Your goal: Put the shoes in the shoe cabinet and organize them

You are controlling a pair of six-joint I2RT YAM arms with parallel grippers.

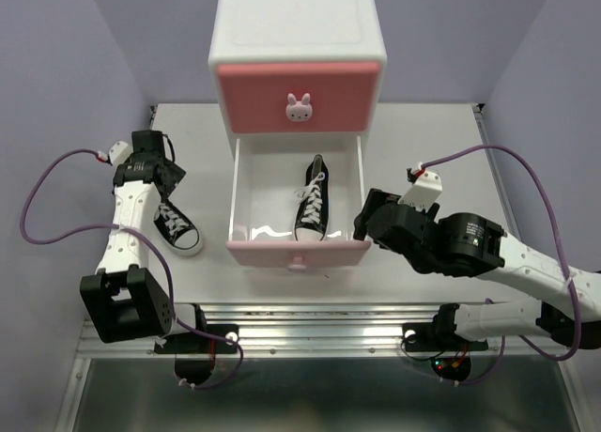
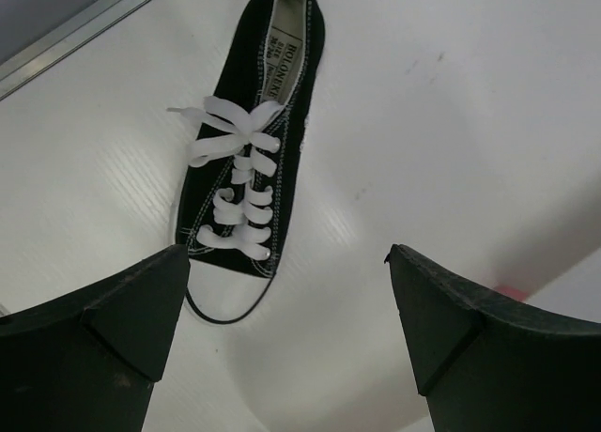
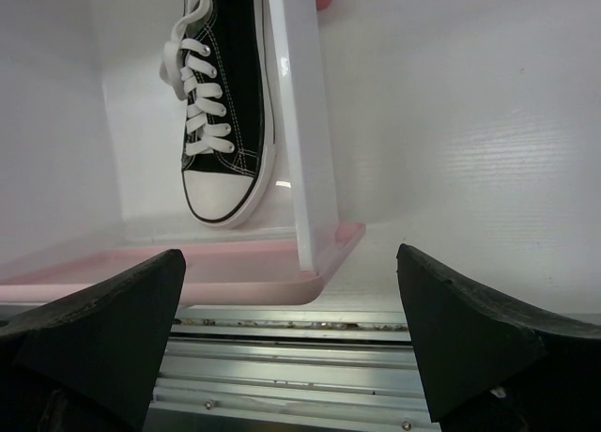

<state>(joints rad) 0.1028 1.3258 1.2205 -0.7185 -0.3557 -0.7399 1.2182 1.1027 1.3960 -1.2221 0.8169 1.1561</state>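
Observation:
The white shoe cabinet [image 1: 299,38] stands at the back; its upper pink drawer [image 1: 299,96] is closed and its paler lower drawer [image 1: 246,197] is pulled open. One black sneaker [image 1: 313,202] lies inside it on the right, also in the right wrist view [image 3: 221,103]. A second black sneaker [image 1: 176,225] lies on the table to the left, also in the left wrist view [image 2: 249,141]. My left gripper [image 2: 286,305] is open and empty just above it. My right gripper [image 3: 291,300] is open and empty beside the drawer's right front corner [image 3: 324,254]. The orange pair is out of view.
The white tabletop [image 1: 423,141] is bounded by lavender walls at the sides and back. A metal rail [image 1: 319,315] runs along the near edge, also in the right wrist view [image 3: 282,366]. The open drawer's pink front [image 1: 297,254] reaches close to the rail.

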